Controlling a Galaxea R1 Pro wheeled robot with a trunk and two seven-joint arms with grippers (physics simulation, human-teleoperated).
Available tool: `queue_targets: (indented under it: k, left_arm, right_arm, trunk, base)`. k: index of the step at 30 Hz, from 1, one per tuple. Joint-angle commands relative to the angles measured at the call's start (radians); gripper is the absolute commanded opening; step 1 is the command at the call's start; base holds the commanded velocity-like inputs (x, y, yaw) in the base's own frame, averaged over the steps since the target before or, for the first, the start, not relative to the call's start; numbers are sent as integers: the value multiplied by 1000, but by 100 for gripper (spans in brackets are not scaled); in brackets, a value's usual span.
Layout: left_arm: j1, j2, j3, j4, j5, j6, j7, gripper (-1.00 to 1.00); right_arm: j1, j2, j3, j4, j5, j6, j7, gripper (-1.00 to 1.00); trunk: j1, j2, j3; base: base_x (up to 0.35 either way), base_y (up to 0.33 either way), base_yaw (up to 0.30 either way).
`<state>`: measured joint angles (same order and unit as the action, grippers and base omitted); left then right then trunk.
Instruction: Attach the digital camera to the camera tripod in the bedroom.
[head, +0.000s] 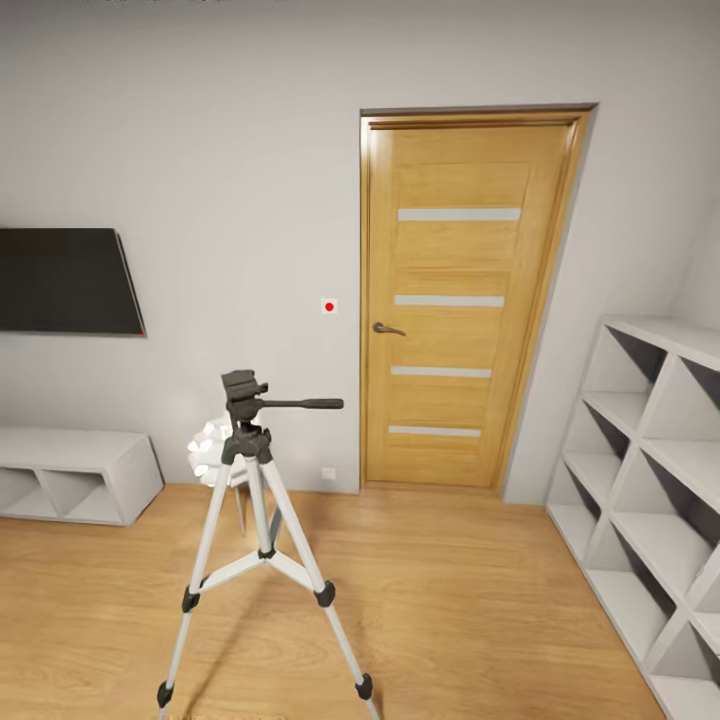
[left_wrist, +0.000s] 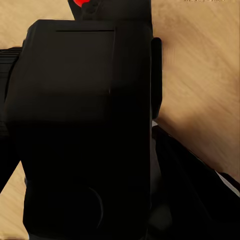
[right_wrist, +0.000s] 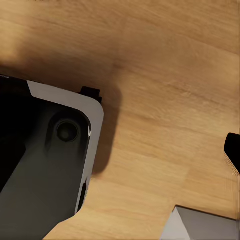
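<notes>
Digital camera: a black body (left_wrist: 85, 130) with a red mark at one edge crowds the left wrist view, wood floor behind it; where it sits in the room cannot be told from the head view.
Left hand: its fingers cannot be made out against the black body, so whether it grips the camera cannot be told.
Right hand: a dark finger tip (right_wrist: 233, 150) shows at the frame edge over the floor; how wide it stands cannot be told.
Robot base: a white-edged dark panel (right_wrist: 47, 160) lies over the floor (right_wrist: 165, 90).
Camera tripod: stands near and left of centre (head: 262, 520), silver legs spread on the floor, black head (head: 243, 392) bare, pan handle (head: 305, 404) pointing right.
Cube shelves: white, along the right wall (head: 650, 480).
Low unit: white, far left (head: 75, 475).
Door: oak, shut, far wall right of centre (head: 455, 300).
Screen: dark, on the far wall left (head: 65, 281).
</notes>
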<state>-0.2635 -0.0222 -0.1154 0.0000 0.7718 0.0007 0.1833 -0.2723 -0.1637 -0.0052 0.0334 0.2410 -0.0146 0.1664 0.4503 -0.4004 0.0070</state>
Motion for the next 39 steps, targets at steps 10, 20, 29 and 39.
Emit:
queue_targets:
  k: [10,20,29,39]
  left_arm:
    - [0,-10,-9,0,-1,2,-7,-100]
    - [0,-22,-9,1,-4,7,-86,-100]
    - [0,-21,-9,1,-3,3,-91,-100]
    - [0,-21,-9,1,-2,2,-90,-100]
  right_arm:
    - [-1,-1,-1,2,4,-1,1,100]
    - [-1,-2,-1,2,1,-1,-20,100]
    - [-1,-1,-1,2,1,0,-22,100]
    - [-1,0,-1,2,2,1,-22,100]
  trunk:
    - [0,-1,0]
    - [0,-1,0]
    - [0,-1,0]
    - [0,-1,0]
  base:
    - [0,0,269]
    - [0,0,269]
    - [0,0,269]
    - [0,0,269]
